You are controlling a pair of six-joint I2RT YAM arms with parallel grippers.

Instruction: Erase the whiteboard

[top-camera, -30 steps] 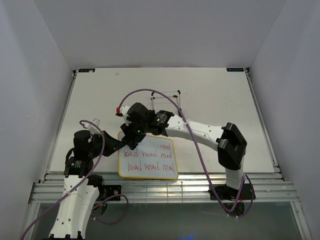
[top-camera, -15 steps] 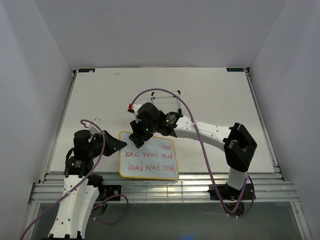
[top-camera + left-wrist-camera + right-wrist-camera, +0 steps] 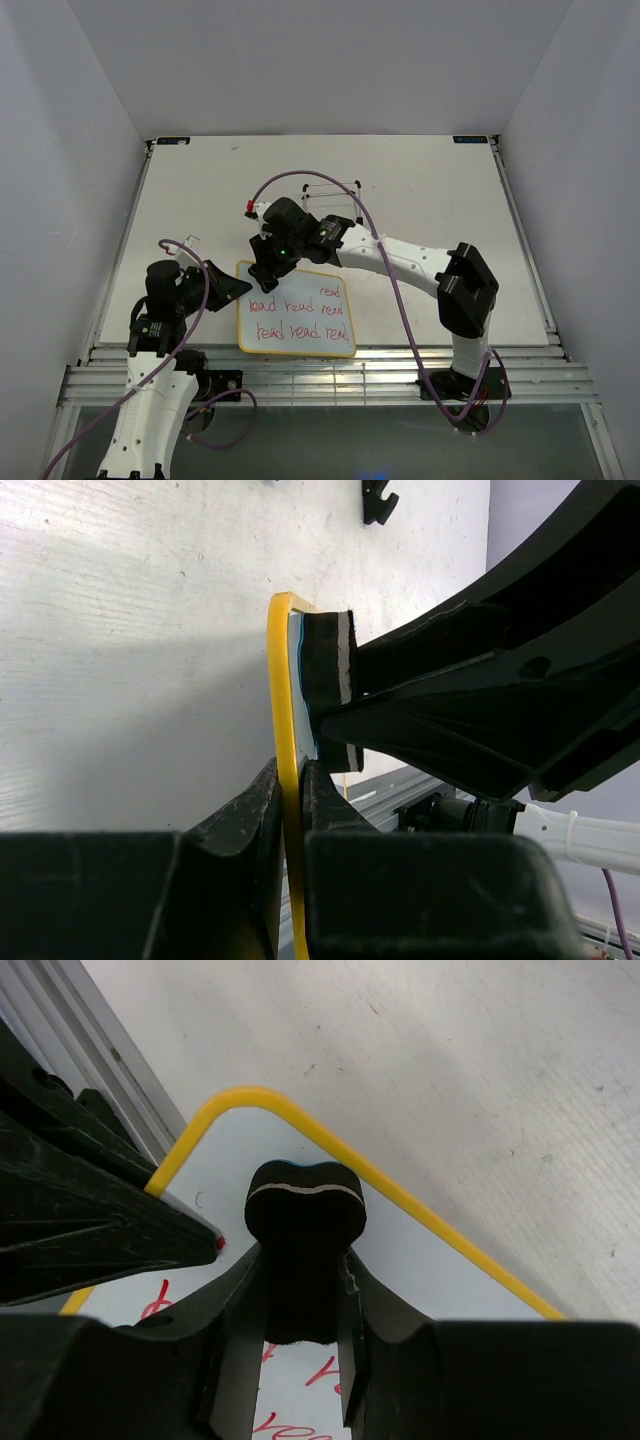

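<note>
The whiteboard [image 3: 300,325] is held tilted above the table near the table's front edge, yellow-framed, with rows of red "read" words; its top row is bare except for one word at the right. My left gripper [image 3: 233,290] is shut on its left frame edge [image 3: 284,720], one finger on each side. My right gripper [image 3: 264,274] is shut on the black eraser [image 3: 303,1208] and holds it on the white face [image 3: 430,1260] at the board's far left corner, just inside the yellow frame. The eraser [image 3: 326,680] also shows in the left wrist view, pressed against the board.
A thin silver wire stand [image 3: 331,196] stands on the table just behind the right arm. The left gripper's finger [image 3: 90,1225] lies close to the eraser's left. The aluminium rail [image 3: 330,372] runs along the front edge.
My right gripper with the eraser swept right along the board's top, then came back left to the far left corner. The left gripper kept its hold; the board barely shifted.
</note>
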